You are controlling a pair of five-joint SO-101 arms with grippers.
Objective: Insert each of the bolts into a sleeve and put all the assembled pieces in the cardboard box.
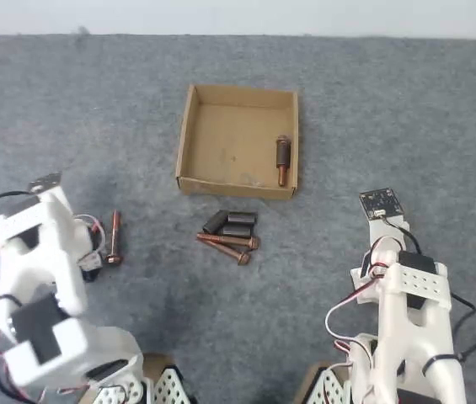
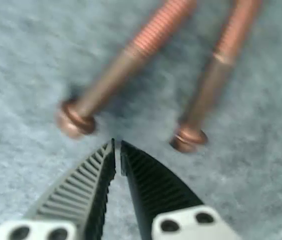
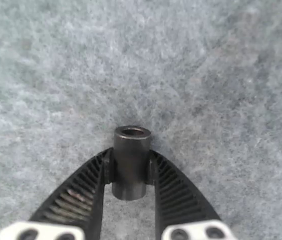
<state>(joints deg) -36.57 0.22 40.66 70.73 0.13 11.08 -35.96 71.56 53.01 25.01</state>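
Observation:
My left gripper (image 2: pixel 117 145) is shut with nothing in it, low over the grey carpet. Two copper bolts (image 2: pixel 126 55) (image 2: pixel 215 75) lie just beyond its tips, heads towards it. In the high view, one bolt (image 1: pixel 114 236) lies beside the left arm (image 1: pixel 40 252). My right gripper (image 3: pixel 131 154) is shut on a black sleeve (image 3: pixel 131 167), held upright with its open end up. Mid-table lie three black sleeves (image 1: pixel 230 223) and two bolts (image 1: pixel 229 244). The cardboard box (image 1: pixel 189 135) holds one bolt-in-sleeve piece (image 1: pixel 282 158) by its right wall.
The right arm (image 1: pixel 406 303) stands at the front right over bare carpet, and its body hides its gripper in the high view. Carpet lies open between the two arms and around the box.

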